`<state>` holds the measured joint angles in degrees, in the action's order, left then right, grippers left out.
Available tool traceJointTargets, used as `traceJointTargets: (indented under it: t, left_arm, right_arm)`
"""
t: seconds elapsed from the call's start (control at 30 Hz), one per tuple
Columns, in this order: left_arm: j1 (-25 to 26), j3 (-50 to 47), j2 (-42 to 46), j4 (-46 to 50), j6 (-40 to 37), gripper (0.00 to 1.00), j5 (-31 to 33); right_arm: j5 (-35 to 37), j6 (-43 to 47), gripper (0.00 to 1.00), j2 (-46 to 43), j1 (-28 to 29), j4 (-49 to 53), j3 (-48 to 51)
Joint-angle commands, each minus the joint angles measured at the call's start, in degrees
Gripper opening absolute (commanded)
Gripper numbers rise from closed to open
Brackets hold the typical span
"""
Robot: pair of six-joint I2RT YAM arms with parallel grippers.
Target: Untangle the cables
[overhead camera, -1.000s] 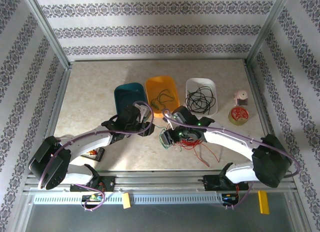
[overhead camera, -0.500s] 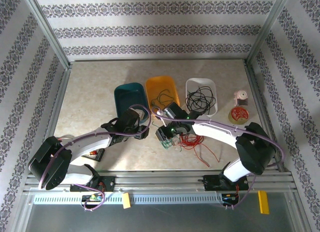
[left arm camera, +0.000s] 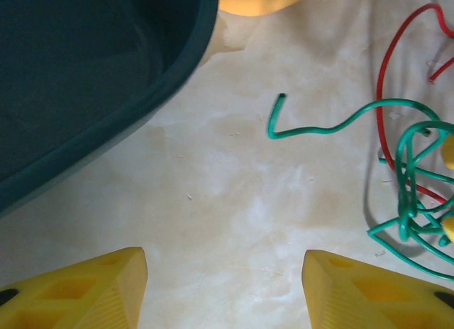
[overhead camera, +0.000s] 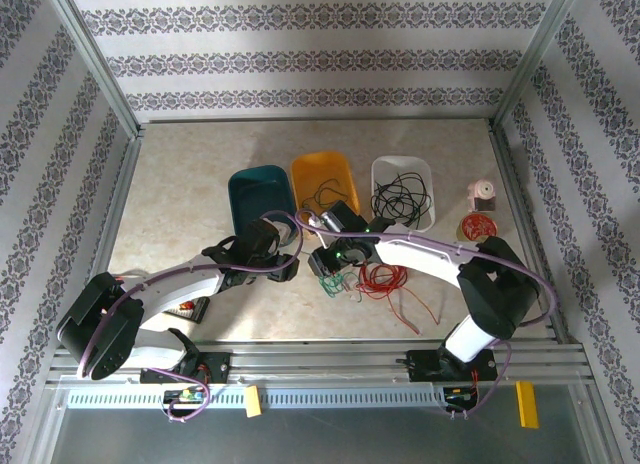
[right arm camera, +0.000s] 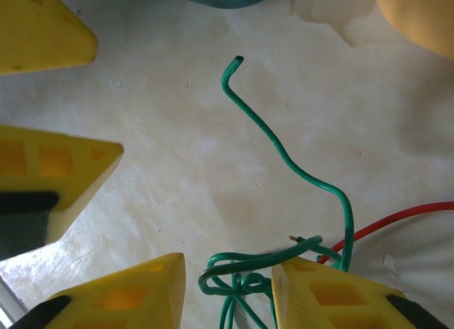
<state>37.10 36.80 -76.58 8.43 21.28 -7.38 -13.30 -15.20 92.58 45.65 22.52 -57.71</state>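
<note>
The cables lie in a tangle on the table in front of the bins: green cable [overhead camera: 340, 282] on the left, red cable [overhead camera: 385, 279] to its right. My right gripper [right arm camera: 227, 272] is open and low over the table. A knotted green loop [right arm camera: 248, 265] lies between its fingers, against the right one and clear of the left one. A free green end [right arm camera: 237, 59] curls away ahead. My left gripper [left arm camera: 223, 261] is open over bare table with nothing between its fingers; the green tangle [left arm camera: 408, 180] and a red cable [left arm camera: 383, 74] lie to its right.
A teal bin [overhead camera: 262, 192], an orange bin [overhead camera: 325, 179] with a thin dark wire and a white bin [overhead camera: 402, 189] with black cables stand in a row behind. A tape roll [overhead camera: 478, 227] sits at the right. The two grippers [overhead camera: 305, 264] are almost side by side.
My right gripper has slid left toward the left gripper, its jaws narrowing round the green loop and its elbow swinging inward. The left arm has barely moved.
</note>
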Motion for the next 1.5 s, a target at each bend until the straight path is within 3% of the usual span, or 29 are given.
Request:
traceJointTargets:
  t: [0.0, 0.17, 0.4, 0.67, 0.73, 0.8, 0.9, 1.1, 1.47]
  left_arm:
    - [-0.4, -1.6, 1.5, -1.7, 0.1, 0.6, -3.8]
    - [-0.4, -2.0, 1.4, -2.5, 0.5, 0.6, -4.6]
    - [-0.4, -2.3, 1.7, -1.2, 1.0, 0.6, -0.2]
    - [-0.4, -3.0, 3.0, -2.2, 1.6, 0.6, -1.3]
    - [-0.4, -3.2, 3.6, -2.4, 1.5, 0.6, -1.6]
    - [-0.3, -3.7, 4.2, -3.3, 1.1, 0.6, -3.1]
    - [-0.4, -4.0, 4.5, -5.6, -0.4, 0.61, -8.6]
    - [-0.3, -1.0, 1.0, -9.0, -2.1, 0.61, -17.1]
    - [-0.1, 6.0, -7.8, -13.9, -4.3, 0.63, -23.7]
  right_arm:
    - [1.4, -0.2, 0.37, 1.3, 0.8, 0.9, -1.6]
    - [1.9, 0.1, 0.37, 2.0, 1.6, 1.4, -2.3]
    - [3.1, 0.8, 0.37, 3.2, 3.0, 2.2, -3.3]
    - [2.6, 0.9, 0.36, 4.9, 3.1, 1.9, -3.9]
    - [2.6, 0.9, 0.3, 4.9, 3.1, 1.8, -3.9]
    - [3.0, 0.9, 0.16, 4.1, 3.0, 1.6, -3.7]
    - [2.2, 0.5, 0.08, 1.6, 2.2, 0.7, -2.6]
    - [-5.3, -2.4, 0.07, -4.9, -2.4, -3.0, 1.1]
    - [-19.1, -8.5, 0.07, -10.9, -10.7, -9.1, 6.8]
